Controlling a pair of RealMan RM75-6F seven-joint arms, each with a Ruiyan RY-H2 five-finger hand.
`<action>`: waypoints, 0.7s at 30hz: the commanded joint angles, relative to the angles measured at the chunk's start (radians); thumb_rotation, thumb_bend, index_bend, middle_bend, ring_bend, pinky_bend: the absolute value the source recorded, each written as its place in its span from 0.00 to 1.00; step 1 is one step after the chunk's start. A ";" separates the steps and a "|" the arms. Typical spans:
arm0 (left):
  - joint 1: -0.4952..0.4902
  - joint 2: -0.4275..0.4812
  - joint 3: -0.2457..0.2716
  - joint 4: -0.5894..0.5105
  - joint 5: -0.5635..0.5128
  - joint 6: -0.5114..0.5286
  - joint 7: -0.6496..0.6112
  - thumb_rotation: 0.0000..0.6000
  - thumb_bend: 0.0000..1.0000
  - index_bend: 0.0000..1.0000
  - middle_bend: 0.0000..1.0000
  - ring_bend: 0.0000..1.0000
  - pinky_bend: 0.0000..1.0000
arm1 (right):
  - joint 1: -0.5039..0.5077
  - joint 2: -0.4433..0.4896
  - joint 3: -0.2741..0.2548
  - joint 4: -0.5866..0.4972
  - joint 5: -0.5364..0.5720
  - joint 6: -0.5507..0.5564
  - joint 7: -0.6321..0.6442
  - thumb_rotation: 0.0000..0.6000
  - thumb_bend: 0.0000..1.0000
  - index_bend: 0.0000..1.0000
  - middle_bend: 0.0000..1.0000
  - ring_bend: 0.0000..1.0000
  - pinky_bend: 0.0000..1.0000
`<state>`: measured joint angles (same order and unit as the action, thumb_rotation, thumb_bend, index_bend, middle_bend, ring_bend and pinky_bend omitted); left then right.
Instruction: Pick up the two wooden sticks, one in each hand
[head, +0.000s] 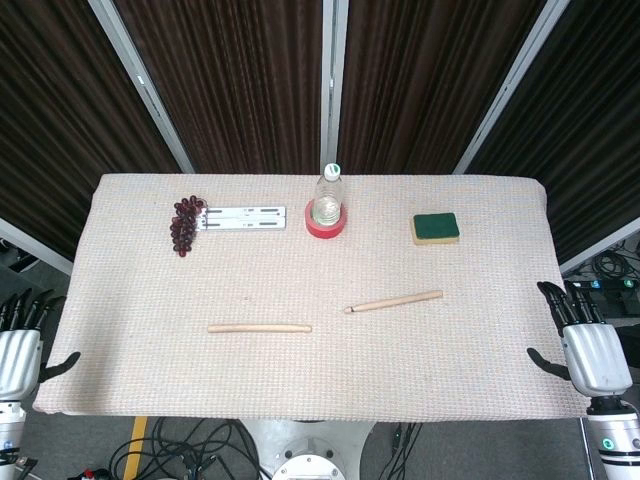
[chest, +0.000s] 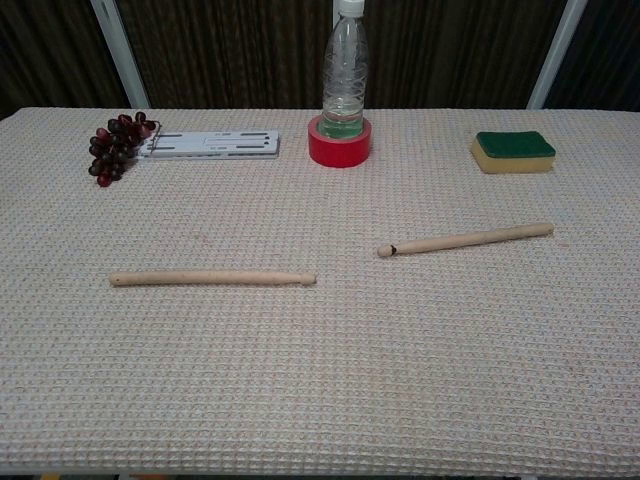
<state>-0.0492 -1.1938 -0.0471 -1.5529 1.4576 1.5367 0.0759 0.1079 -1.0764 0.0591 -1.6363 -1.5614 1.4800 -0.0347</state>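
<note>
Two wooden sticks lie flat on the cloth-covered table. The left stick lies level, near the front centre-left. The right stick lies slightly tilted, its far end to the right. My left hand hangs beside the table's left edge, fingers spread, holding nothing. Beside the right edge is my right hand, likewise spread and empty. Both hands are well away from the sticks and appear only in the head view.
At the back stand a clear plastic bottle inside a red tape roll, a bunch of dark grapes, a white ruler-like strip and a green-yellow sponge.
</note>
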 joint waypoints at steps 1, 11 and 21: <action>0.001 -0.001 -0.002 0.001 -0.002 0.000 0.000 1.00 0.13 0.19 0.11 0.00 0.00 | 0.002 -0.002 0.001 0.002 -0.001 0.000 0.001 1.00 0.07 0.05 0.11 0.02 0.13; -0.003 0.006 0.003 -0.010 -0.003 -0.022 -0.002 1.00 0.13 0.19 0.11 0.00 0.00 | 0.042 -0.012 0.003 0.024 0.006 -0.066 0.011 1.00 0.08 0.05 0.11 0.02 0.13; -0.014 0.003 -0.003 -0.010 0.008 -0.029 -0.004 1.00 0.13 0.19 0.11 0.00 0.00 | 0.246 -0.125 0.049 0.151 0.051 -0.352 0.024 1.00 0.11 0.09 0.18 0.02 0.14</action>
<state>-0.0628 -1.1908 -0.0498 -1.5633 1.4653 1.5079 0.0723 0.2881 -1.1481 0.0880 -1.5436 -1.5305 1.2055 -0.0214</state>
